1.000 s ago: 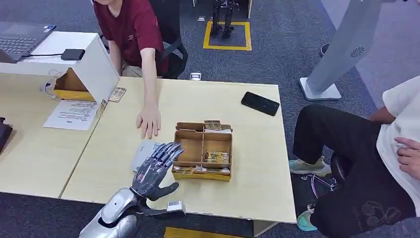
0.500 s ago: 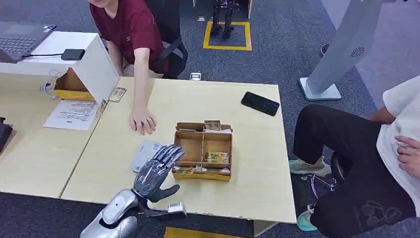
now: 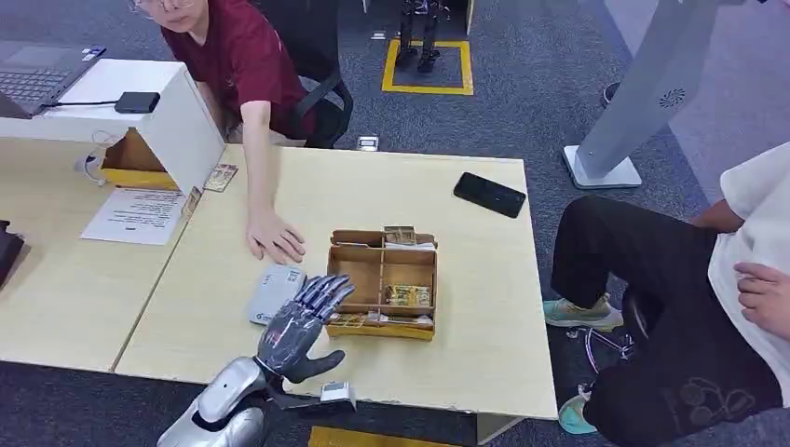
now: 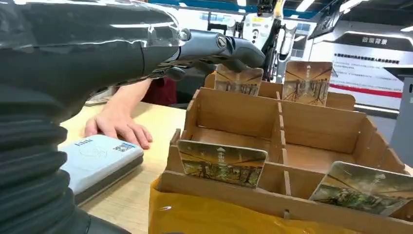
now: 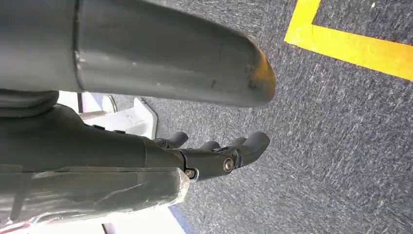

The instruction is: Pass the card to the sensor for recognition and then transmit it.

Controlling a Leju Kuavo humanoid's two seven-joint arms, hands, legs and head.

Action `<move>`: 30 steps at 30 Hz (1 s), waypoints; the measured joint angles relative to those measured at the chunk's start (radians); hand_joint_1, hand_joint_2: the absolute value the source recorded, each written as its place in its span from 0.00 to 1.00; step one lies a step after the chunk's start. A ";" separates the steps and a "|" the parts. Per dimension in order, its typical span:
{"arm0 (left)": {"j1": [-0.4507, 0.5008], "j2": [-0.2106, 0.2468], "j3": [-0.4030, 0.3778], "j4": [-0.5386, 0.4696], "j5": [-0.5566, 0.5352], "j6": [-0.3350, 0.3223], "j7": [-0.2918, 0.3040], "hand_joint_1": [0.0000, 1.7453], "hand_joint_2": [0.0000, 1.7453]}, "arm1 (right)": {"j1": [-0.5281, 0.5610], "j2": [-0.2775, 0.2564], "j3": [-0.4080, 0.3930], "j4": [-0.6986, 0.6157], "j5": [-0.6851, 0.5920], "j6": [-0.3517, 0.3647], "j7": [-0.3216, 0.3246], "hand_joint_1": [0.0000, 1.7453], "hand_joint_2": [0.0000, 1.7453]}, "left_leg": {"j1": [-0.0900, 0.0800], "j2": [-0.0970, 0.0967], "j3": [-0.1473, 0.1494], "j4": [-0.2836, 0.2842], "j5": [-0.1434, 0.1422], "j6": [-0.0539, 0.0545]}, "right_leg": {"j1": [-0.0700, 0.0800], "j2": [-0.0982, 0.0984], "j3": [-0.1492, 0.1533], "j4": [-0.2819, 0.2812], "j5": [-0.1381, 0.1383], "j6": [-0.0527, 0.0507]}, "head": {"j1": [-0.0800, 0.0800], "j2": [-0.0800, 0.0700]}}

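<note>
A brown cardboard card box (image 3: 382,284) stands mid-table with picture cards upright in its slots. One card (image 4: 221,163) stands in the near slot, another card (image 4: 363,187) beside it, and two more along the far wall (image 4: 308,82). The grey-white sensor (image 3: 273,291) lies flat just left of the box. My left hand (image 3: 300,321) hovers over the box's near left corner, fingers (image 4: 219,46) spread and holding nothing. My right hand (image 5: 209,156) hangs over the carpet, fingers loosely extended and holding nothing.
A person in red rests a hand (image 3: 273,237) on the table right behind the sensor. A black phone (image 3: 490,195) lies at the far right. A white stand (image 3: 177,121) and paper (image 3: 135,214) sit left. Another person (image 3: 708,307) sits at the right.
My left hand has edged slightly right, toward the box. The person's hand shifted about on the table behind the sensor, which now shows more fully.
</note>
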 joint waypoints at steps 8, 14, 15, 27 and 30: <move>-0.005 -0.002 -0.001 0.031 -0.022 0.001 0.010 1.00 1.00 | 0.000 0.000 0.000 0.000 0.000 0.000 -0.006 0.00 0.00 | 0.000 0.000 0.000 0.000 0.000 0.000 | 0.000 0.000 0.000 0.000 0.000 0.000 | 0.000 0.000; -0.011 -0.003 -0.001 0.050 -0.020 0.001 0.014 0.98 1.00 | 0.000 0.000 0.000 0.000 0.000 0.000 -0.006 0.00 0.00 | 0.000 0.000 0.000 0.000 0.000 0.000 | 0.000 0.000 0.000 0.000 0.000 0.000 | 0.000 0.000; -0.015 -0.004 -0.001 0.052 -0.020 0.001 0.014 0.99 1.00 | -0.001 0.000 0.000 0.000 0.000 -0.001 -0.006 0.00 0.00 | 0.000 0.000 0.000 0.000 0.000 0.000 | 0.000 0.000 0.000 0.000 0.000 0.000 | 0.000 0.000; -0.021 -0.008 -0.001 0.057 0.065 -0.026 -0.016 1.00 1.00 | -0.001 0.000 0.000 0.000 0.000 0.002 -0.007 0.00 0.00 | 0.000 0.000 0.000 0.000 0.000 0.000 | 0.000 0.000 0.000 0.000 0.000 0.000 | 0.000 0.000; -0.021 -0.007 -0.001 0.030 0.132 -0.061 -0.043 1.00 1.00 | -0.001 0.000 0.000 0.000 0.000 0.002 -0.007 0.00 0.00 | 0.000 0.000 0.000 0.000 0.000 0.000 | 0.000 0.000 0.000 0.000 0.000 0.000 | 0.000 0.000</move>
